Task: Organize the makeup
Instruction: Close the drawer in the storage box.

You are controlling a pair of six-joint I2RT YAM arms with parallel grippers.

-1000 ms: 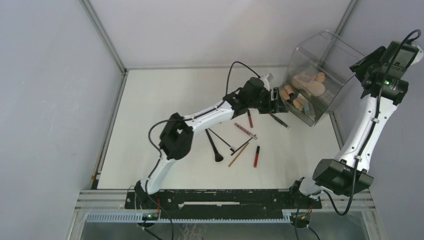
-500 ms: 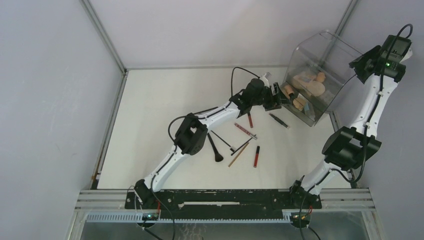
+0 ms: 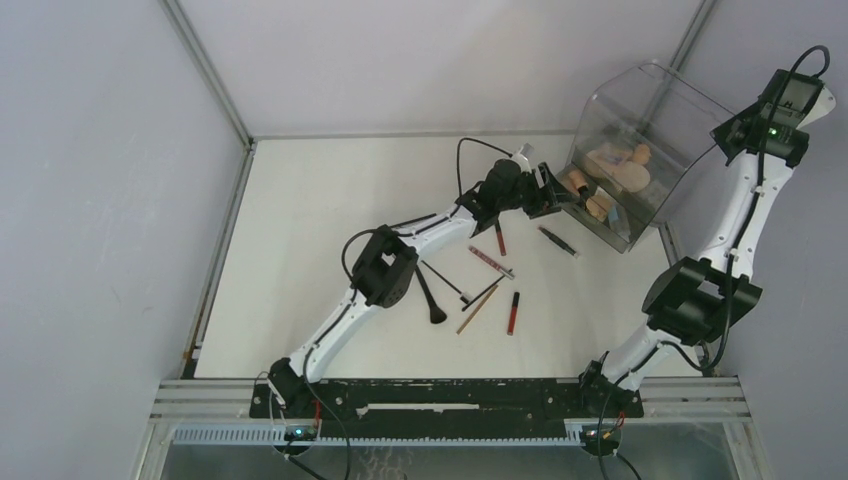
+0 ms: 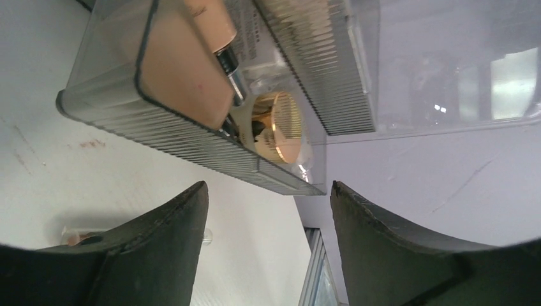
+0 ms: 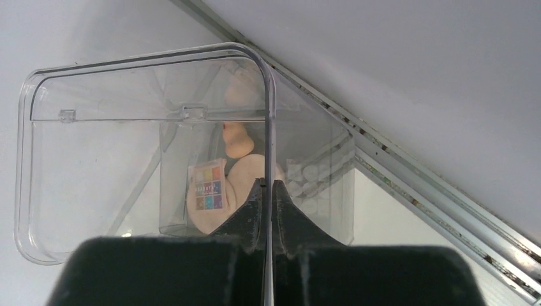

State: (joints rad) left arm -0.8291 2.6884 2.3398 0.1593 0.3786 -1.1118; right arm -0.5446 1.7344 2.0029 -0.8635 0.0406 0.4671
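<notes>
A white surface (image 3: pixel 330 220) fills the floor of a booth with plain grey walls (image 3: pixel 90 200) and metal corner posts. At its far right corner stands one clear organizer box (image 3: pixel 650 110), tilted. The right fingers (image 5: pixel 260 207) are closed on the box's thin clear upper wall. The left fingers (image 3: pixel 550 192) are spread apart with nothing between them, just at the near-left side of the box, facing a ribbed smoky drawer (image 4: pixel 159 121). Inside the box lie beige compacts (image 3: pixel 630 175) and tan bottles (image 4: pixel 214 22), heaped so that their number cannot be told, plus one small colour palette (image 5: pixel 208 188). One gold-rimmed round compact (image 4: pixel 277 124) shows in the drawer. Nine loose pieces lie on the surface to the near-left of the box: one broad black brush (image 3: pixel 428 292), three thin black sticks (image 3: pixel 443 278), one tan pencil (image 3: pixel 478 310), one red lip tube (image 3: pixel 513 312), one pink patterned tube (image 3: pixel 491 262), one short red pencil (image 3: pixel 499 237), and one dark pencil (image 3: pixel 557 240) nearest the box.
</notes>
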